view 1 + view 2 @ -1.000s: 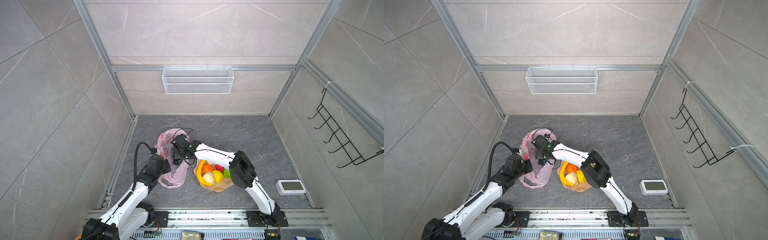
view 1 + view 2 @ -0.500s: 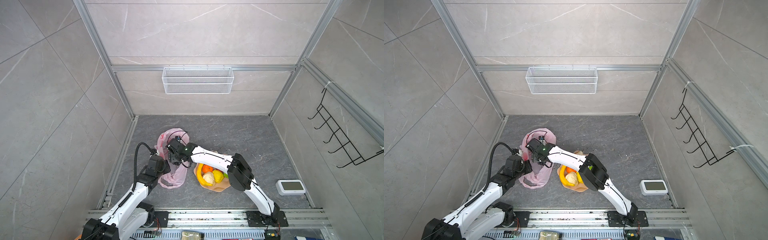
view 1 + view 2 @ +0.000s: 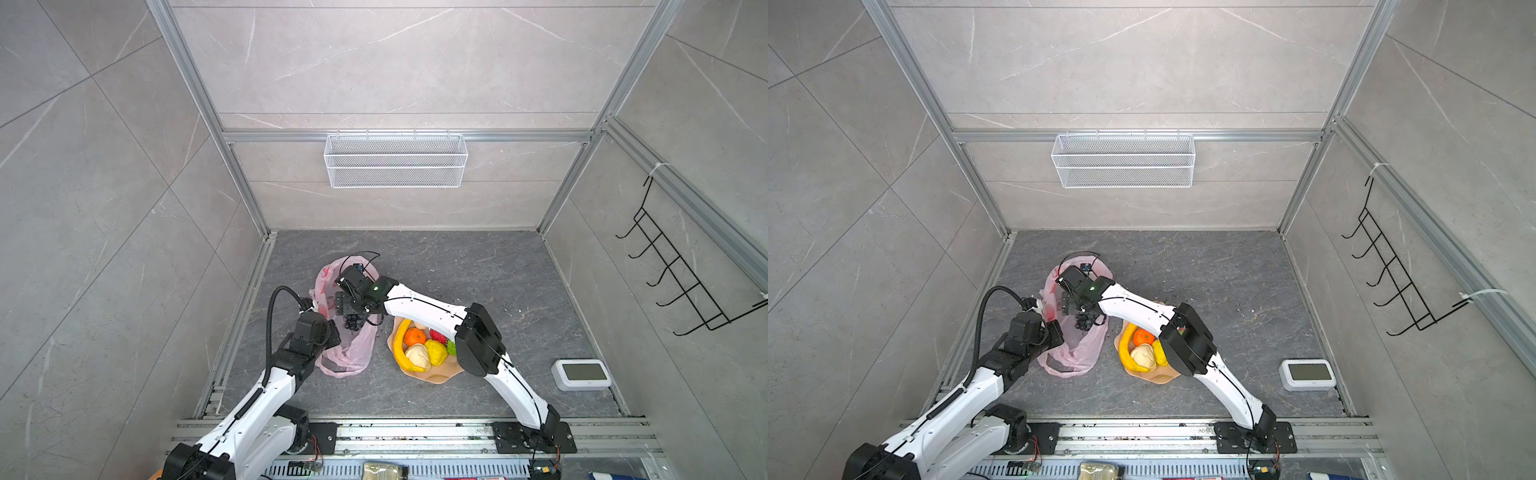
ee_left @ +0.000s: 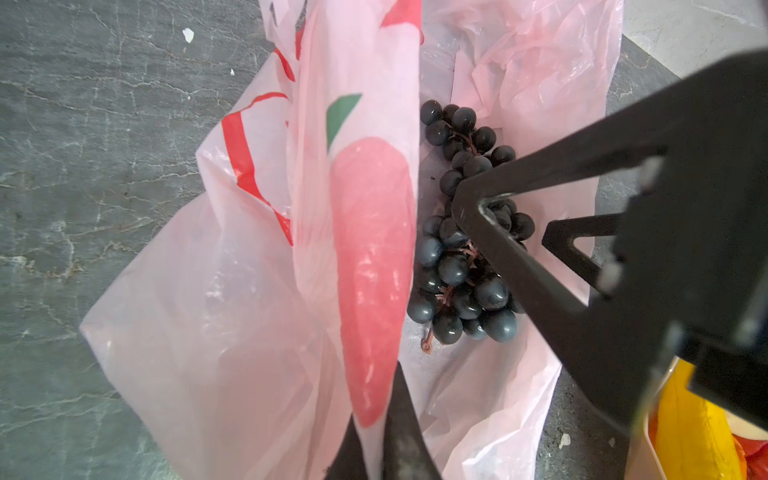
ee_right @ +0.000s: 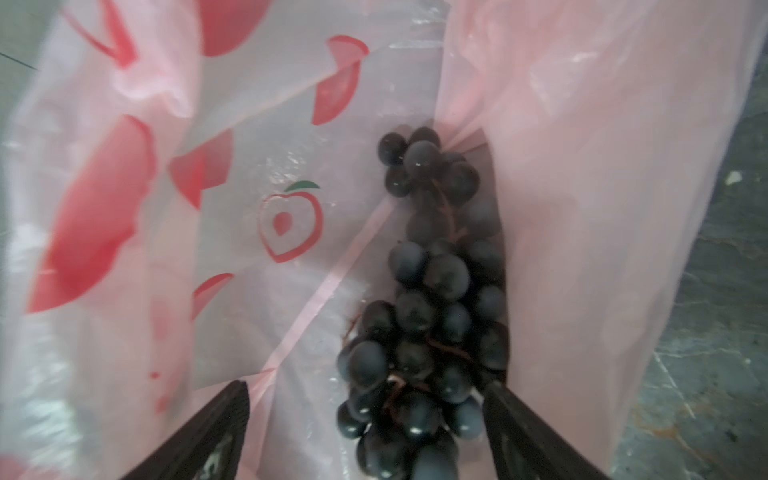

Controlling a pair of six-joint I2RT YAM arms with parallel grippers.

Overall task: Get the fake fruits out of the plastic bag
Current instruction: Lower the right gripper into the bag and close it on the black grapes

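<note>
The left gripper (image 4: 374, 436) pinches the plastic bag (image 3: 353, 349) tight and lifts its edge, so the mouth is open. The right gripper (image 5: 365, 388) reaches inside, spread wide around the grape bunch (image 5: 432, 291), not squeezing it. Other fake fruits (image 3: 414, 336) sit on the plate (image 3: 436, 376).

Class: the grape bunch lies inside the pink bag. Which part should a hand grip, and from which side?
Probably grip the grape bunch across its thick middle, coming from above through the plastic bag's open mouth. It lies flat and lengthwise on the bag's floor, bare on top, with film rising close alongside.
</note>
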